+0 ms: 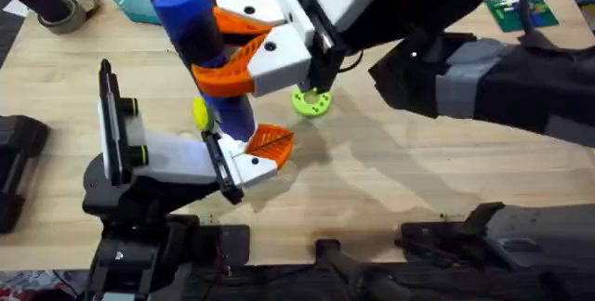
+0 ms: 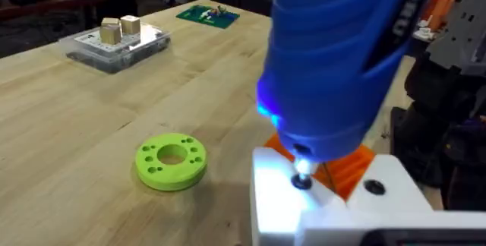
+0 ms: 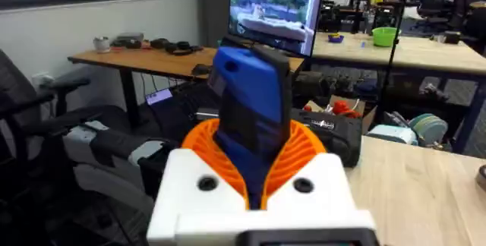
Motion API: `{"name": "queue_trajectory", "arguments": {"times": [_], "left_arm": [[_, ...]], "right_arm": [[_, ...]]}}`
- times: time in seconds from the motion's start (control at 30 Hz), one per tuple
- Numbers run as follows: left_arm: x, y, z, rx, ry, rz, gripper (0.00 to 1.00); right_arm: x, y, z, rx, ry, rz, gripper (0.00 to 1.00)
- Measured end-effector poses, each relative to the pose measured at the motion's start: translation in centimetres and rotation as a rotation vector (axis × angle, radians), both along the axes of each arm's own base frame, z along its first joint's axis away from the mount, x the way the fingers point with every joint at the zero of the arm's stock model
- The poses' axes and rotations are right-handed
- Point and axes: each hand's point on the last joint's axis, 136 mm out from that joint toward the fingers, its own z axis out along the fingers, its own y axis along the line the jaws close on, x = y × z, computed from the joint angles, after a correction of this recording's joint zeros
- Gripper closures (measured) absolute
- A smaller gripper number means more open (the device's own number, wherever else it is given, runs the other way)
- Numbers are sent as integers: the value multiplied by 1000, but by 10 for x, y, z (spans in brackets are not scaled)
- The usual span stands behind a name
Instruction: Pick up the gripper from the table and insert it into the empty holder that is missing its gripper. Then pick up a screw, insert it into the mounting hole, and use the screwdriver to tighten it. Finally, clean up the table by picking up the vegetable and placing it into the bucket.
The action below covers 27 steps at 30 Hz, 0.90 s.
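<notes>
1. The right gripper (image 1: 244,48) comes in from 2 o'clock of the overhead view and has its two orange pads closed around the screwdriver (image 1: 197,32), so the claw is open just as wide as the blue handle
2. The screwdriver stands almost straight up, a bit tilted, with its thick blue top near 12 o'clock and its thin tip pointing down
3. In the left wrist view the metal tip of the screwdriver (image 2: 334,64) sits in a small hole on the white block of the gripper (image 2: 334,200), the spare finger
4. That spare gripper (image 1: 260,148) is a little below the middle of the table, with its orange ribbed tip pointing toward 2 o'clock
5. It sits at the end of the holder (image 1: 158,157), the black and white arm head at 8 o'clock
6. A round green disc with holes (image 1: 311,102) lies flat on the wooden table (image 1: 390,180), near the middle, just toward 1 o'clock of the spare gripper
7. In the right wrist view the screwdriver (image 3: 250,109) is between two orange pads (image 3: 304,151)
8. The left claw is closed
9. A green circuit board (image 1: 521,8) lies at 2 o'clock, and a roll of tape (image 1: 65,8) lies at 10 o'clock
</notes>
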Motion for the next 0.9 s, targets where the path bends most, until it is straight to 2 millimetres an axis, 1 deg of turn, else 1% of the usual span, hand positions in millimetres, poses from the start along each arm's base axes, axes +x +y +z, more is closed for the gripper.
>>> {"name": "queue_trajectory", "arguments": {"times": [0.4,0.57,0.63,0.7,0.8,0.9], "left_arm": [[0,0,0,0,0,0,991],[0,0,0,0,0,0,991],[0,0,0,0,0,0,991],[0,0,0,0,0,0,991],[0,0,0,0,0,0,991],[0,0,0,0,0,0,991]], "right_arm": [[0,0,0,1,0,-2,936],[6,2,6,19,22,-37,936],[11,3,10,1,44,-40,936],[19,6,18,-39,77,-42,936],[34,9,42,-83,89,-57,935],[41,8,68,-105,63,-78,935]]}}
